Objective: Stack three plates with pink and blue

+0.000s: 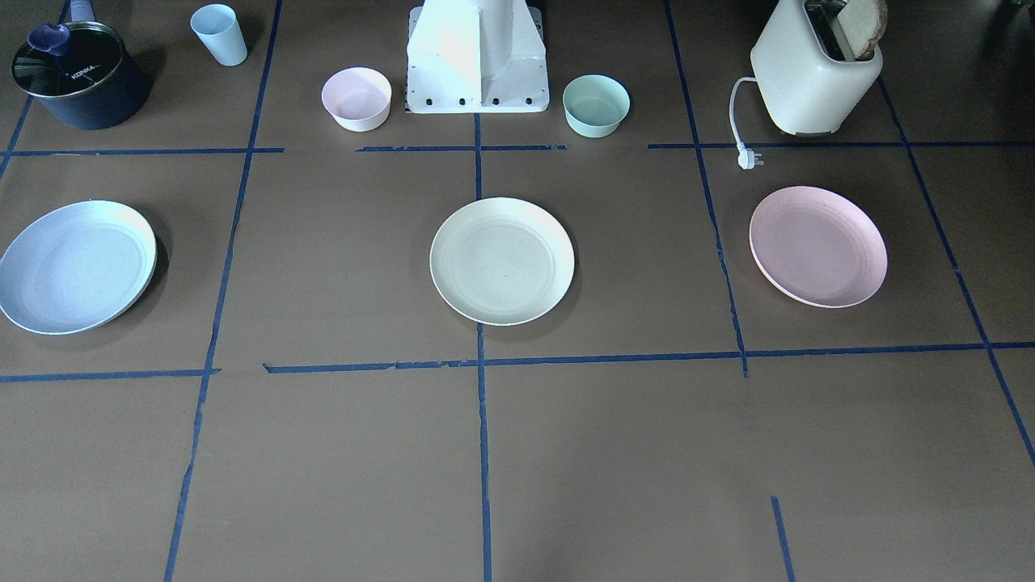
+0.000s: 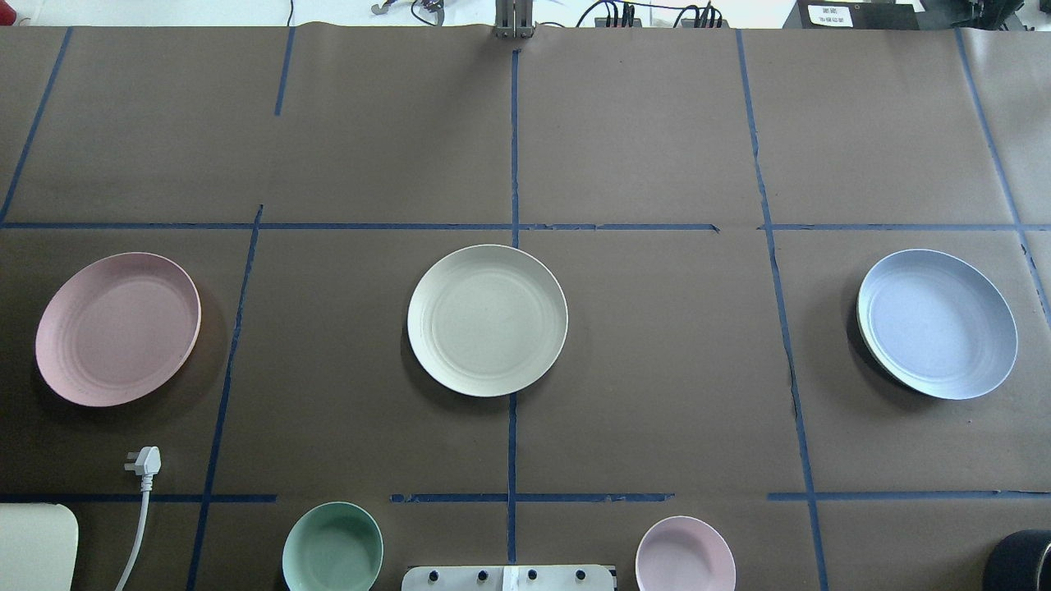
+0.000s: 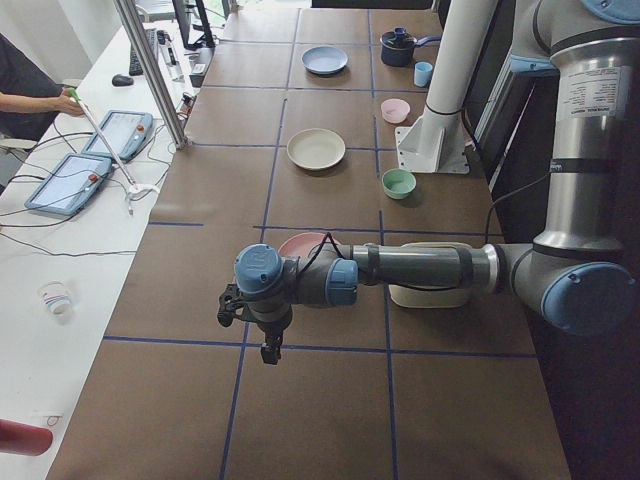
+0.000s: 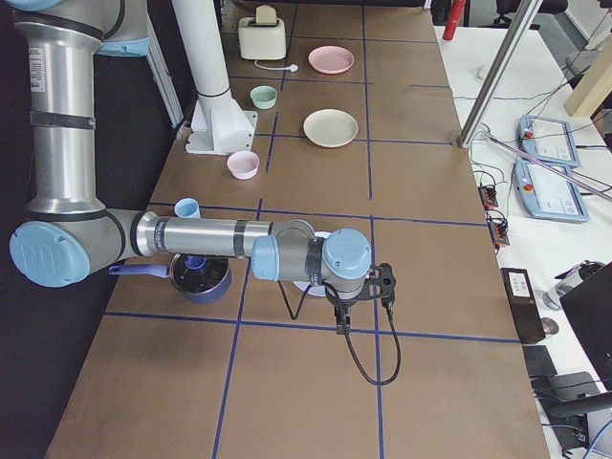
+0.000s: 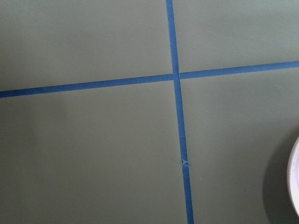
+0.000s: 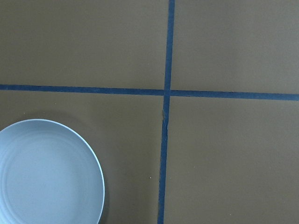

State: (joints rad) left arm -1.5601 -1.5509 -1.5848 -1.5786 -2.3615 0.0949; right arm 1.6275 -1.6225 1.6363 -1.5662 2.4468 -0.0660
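Note:
Three plates lie apart in a row on the brown table. The cream-white plate [image 2: 487, 320] is in the middle, the pale pink plate [image 2: 117, 328] on my left and the pale blue plate [image 2: 936, 323] on my right. My left gripper [image 3: 268, 348] hangs above the table just beyond the pink plate [image 3: 300, 243]; only the plate's rim [image 5: 295, 182] shows in the left wrist view. My right gripper [image 4: 342, 323] hangs just beyond the blue plate [image 6: 46, 172]. Both grippers show only in the side views, so I cannot tell whether they are open or shut.
Near my base stand a mint-green bowl [image 2: 332, 548] and a small pink bowl [image 2: 685, 554]. A toaster [image 1: 815, 77] with its loose plug [image 2: 144, 461] is at my left. A dark pot [image 1: 77, 77] and a light blue cup [image 1: 219, 34] are at my right.

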